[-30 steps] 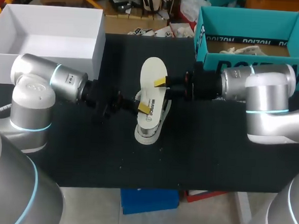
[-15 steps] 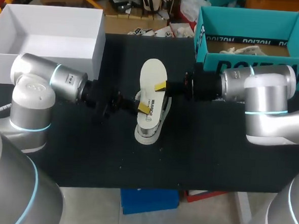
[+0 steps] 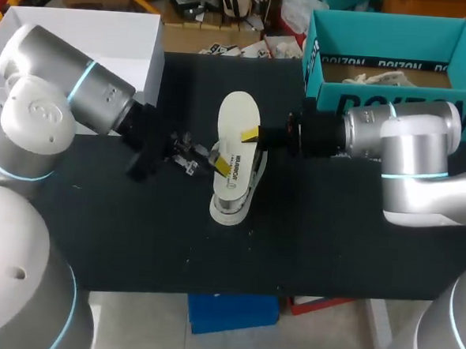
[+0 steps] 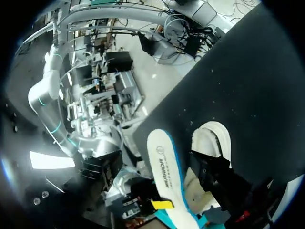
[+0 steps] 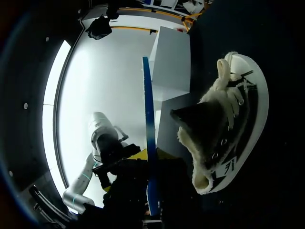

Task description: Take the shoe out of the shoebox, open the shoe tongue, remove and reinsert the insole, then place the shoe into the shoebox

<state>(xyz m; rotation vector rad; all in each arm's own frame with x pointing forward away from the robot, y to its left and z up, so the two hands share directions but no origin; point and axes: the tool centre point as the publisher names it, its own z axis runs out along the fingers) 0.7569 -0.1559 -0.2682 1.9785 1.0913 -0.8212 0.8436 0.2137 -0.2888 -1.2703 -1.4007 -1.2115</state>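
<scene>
The white insole hangs over the black sneaker at the table's middle. My right gripper is shut on the insole's right edge; in the right wrist view the insole runs edge-on into that gripper. The sneaker stands on its sole beneath, furry lining showing. My left gripper stands open at the insole's left edge, one yellow tip beside it. Ahead of the left wrist lie the insole and the sneaker.
A teal shoebox stands open at the back right, behind my right arm. A white open box sits at the back left, partly behind my left arm. Black table surface spreads in front.
My left gripper let go of the insole and its arm swung up and back. My right gripper closed on the insole's right edge, and the insole stayed over the sneaker.
</scene>
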